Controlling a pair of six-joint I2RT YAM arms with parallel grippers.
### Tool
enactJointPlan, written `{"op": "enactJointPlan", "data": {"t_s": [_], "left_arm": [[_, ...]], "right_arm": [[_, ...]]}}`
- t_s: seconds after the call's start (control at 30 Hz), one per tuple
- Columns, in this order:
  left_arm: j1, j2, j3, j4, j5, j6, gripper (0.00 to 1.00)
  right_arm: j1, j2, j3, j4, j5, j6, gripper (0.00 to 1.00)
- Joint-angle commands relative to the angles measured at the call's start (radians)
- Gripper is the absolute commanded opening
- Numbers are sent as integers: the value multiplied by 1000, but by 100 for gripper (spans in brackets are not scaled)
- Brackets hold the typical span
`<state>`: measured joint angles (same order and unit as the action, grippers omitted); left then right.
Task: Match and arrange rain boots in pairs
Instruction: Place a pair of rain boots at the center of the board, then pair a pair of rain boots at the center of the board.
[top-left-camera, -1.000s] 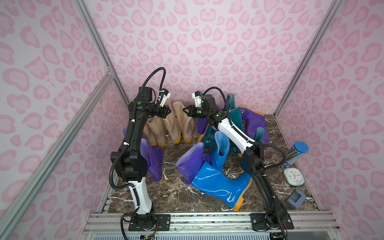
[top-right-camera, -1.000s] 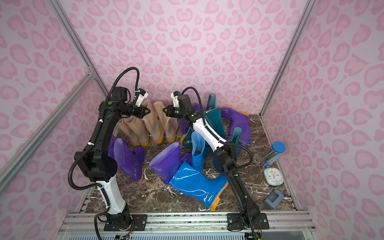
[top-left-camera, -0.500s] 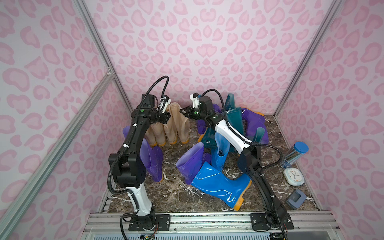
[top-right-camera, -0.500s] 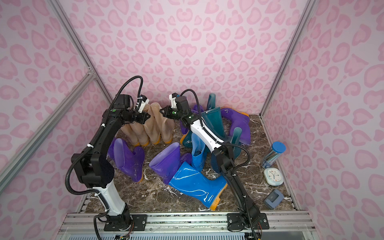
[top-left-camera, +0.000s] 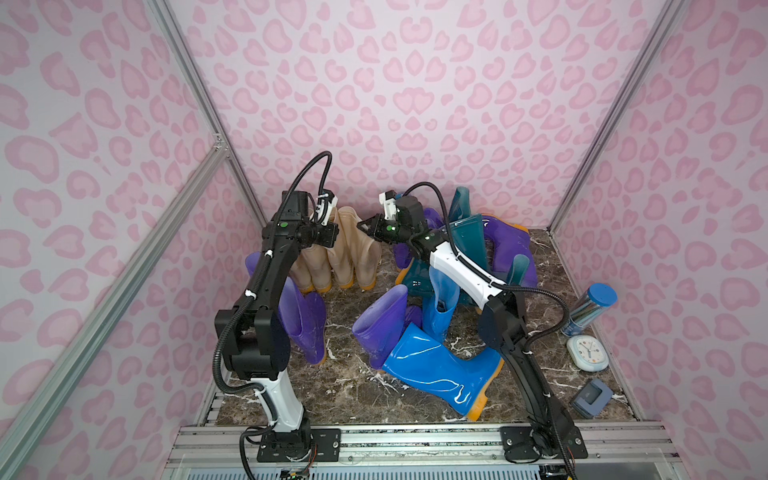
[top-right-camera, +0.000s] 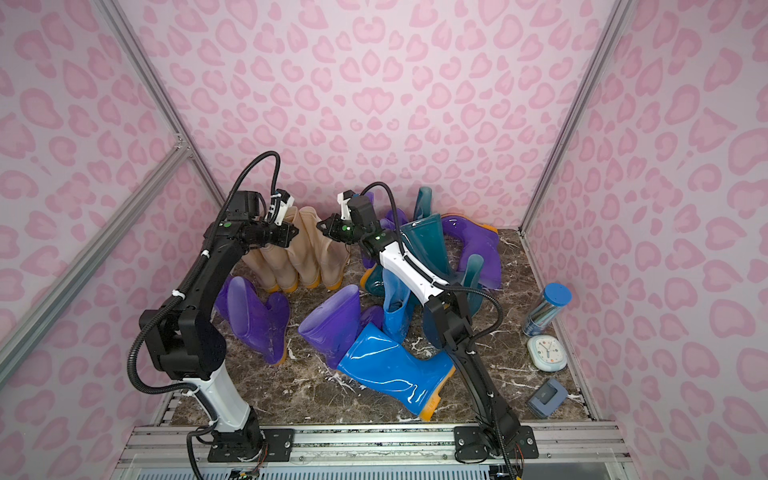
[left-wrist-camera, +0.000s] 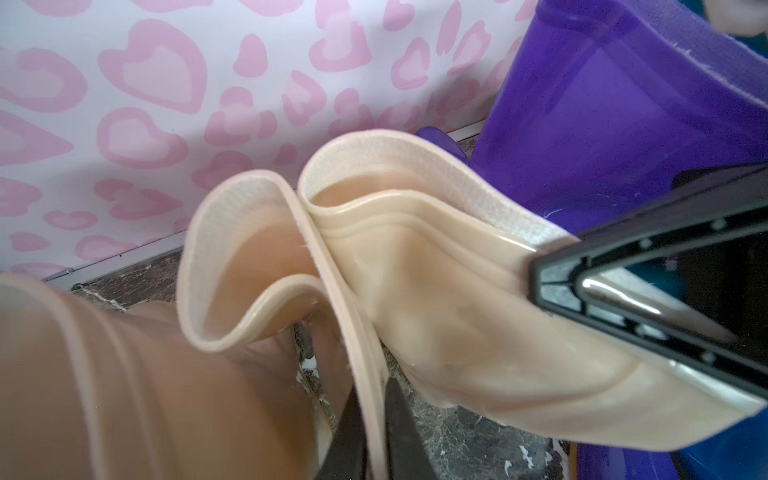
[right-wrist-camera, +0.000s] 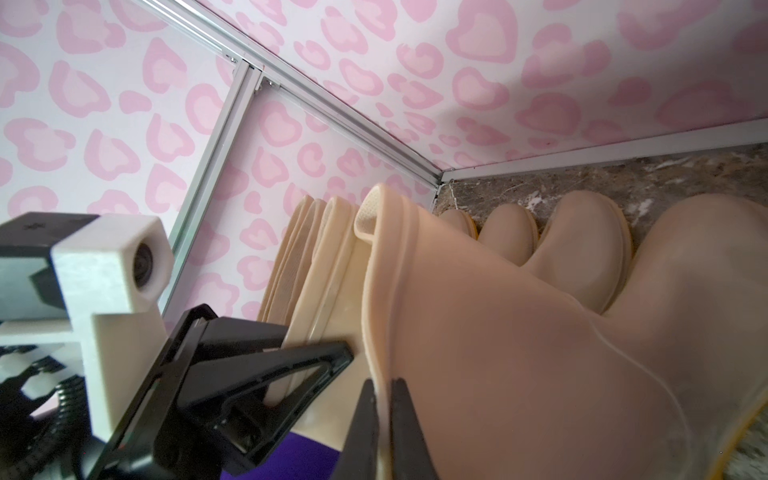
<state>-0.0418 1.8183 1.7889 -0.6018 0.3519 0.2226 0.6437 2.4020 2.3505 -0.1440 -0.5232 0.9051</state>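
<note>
Right wrist view puts the thin lip of the end beige boot (right-wrist-camera: 519, 353) squarely between my right jaws (right-wrist-camera: 384, 428), which are pinched shut on it. Its shaft stands upright, long axis running from the jaws down to the table (top-left-camera: 345, 386). It is the last on the right in the row of four beige boots (top-left-camera: 349, 249) at the back left.

My left jaws (left-wrist-camera: 372, 440) sit astride the lip of the neighbouring beige boot (left-wrist-camera: 249, 257) with only a narrow gap. Whether they pinch it or merely straddle it I cannot tell.

Both top views show the two sets of jaws almost meeting above the row, with both arms reaching far out. I judge that any withdrawal must go straight up off the rims, or it tips the shafts. To the right sits the mixed heap of purple, teal and blue boots (top-left-camera: 473, 241), unsorted.
</note>
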Motion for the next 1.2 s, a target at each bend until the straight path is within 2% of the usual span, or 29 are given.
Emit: {"op": "enactJointPlan", "data": {"t_s": [0.0,0.1,0.2,0.4,0.53,0.6,0.7,0.87,0.93,1.03,1.17], "left_arm": [[-3,-33,10,37,5,-32,47],[-3,-48,49,-5,21,-76,65],[-1,-65,110,-63,75,-134,77],[0,-163,149,-45,158,-312,87],[-23,-274,66,24,203,-414,89],[-72,-318,48,-30,169,-399,88],[-195,-391,10,-144,72,-303,88],[-354,-561,-182,-277,-46,-222,89],[-380,-639,-238,-326,-93,-207,88],[-381,-772,-280,-338,-235,-245,90],[-372,-793,-193,-420,-453,-295,93]], "right_arm": [[-3,-56,-46,83,-5,-20,22],[-5,-88,-47,40,13,-60,45],[-14,-108,-39,-32,48,-120,54],[-39,-239,-72,-144,126,-231,62],[-50,-362,-169,-167,197,-320,62],[-50,-423,-209,-185,241,-382,62],[-52,-529,-314,-220,310,-478,63],[-50,-784,-628,-203,461,-612,68],[-44,-896,-761,-180,529,-642,71],[-18,-1049,-929,-131,616,-629,74],[113,-1123,-1017,-130,755,-632,74]]}}
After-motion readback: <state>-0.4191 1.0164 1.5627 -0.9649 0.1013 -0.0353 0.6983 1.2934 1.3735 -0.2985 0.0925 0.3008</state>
